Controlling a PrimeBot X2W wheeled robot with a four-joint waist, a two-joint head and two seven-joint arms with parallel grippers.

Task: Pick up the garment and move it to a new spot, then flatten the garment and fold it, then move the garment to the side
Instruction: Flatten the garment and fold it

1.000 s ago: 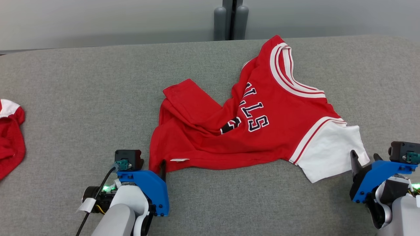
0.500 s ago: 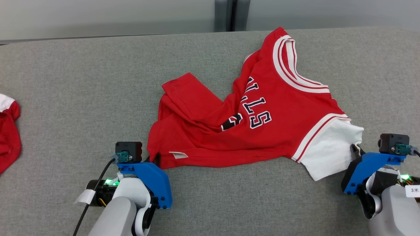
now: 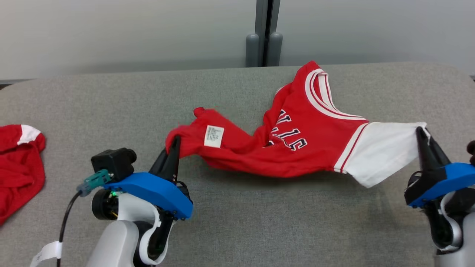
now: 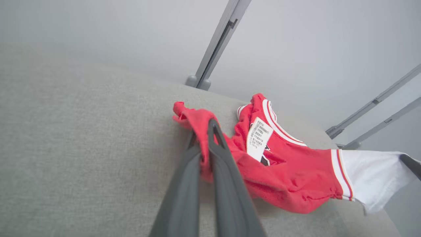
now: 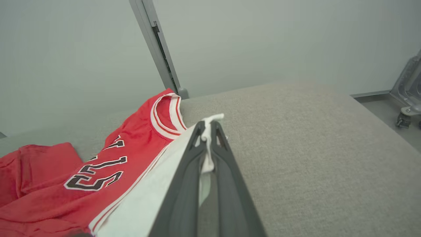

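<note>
The garment [image 3: 297, 148] is a red jersey with white sleeves, black-and-white lettering and a striped collar, stretched across the grey table [image 3: 237, 222]. My left gripper [image 3: 173, 145] is shut on its red hem corner, lifted off the surface; the left wrist view shows the cloth [image 4: 230, 144] pinched between the fingers, with a white care label [image 4: 259, 138] hanging close by. My right gripper [image 3: 421, 134] is shut on the white sleeve's edge [image 5: 207, 141], which is pulled taut and raised. The collar end [image 3: 319, 92] still rests on the table.
A second red and white garment [image 3: 16, 167] lies at the table's left edge. A grey post [image 3: 264, 37] stands behind the table against a pale wall. A metal frame with a caster [image 5: 406, 108] sits on the floor to the right.
Both grippers went from open to shut on the garment and lifted their corners, pulling the hem and the sleeve off the table. The head camera also shifted.
</note>
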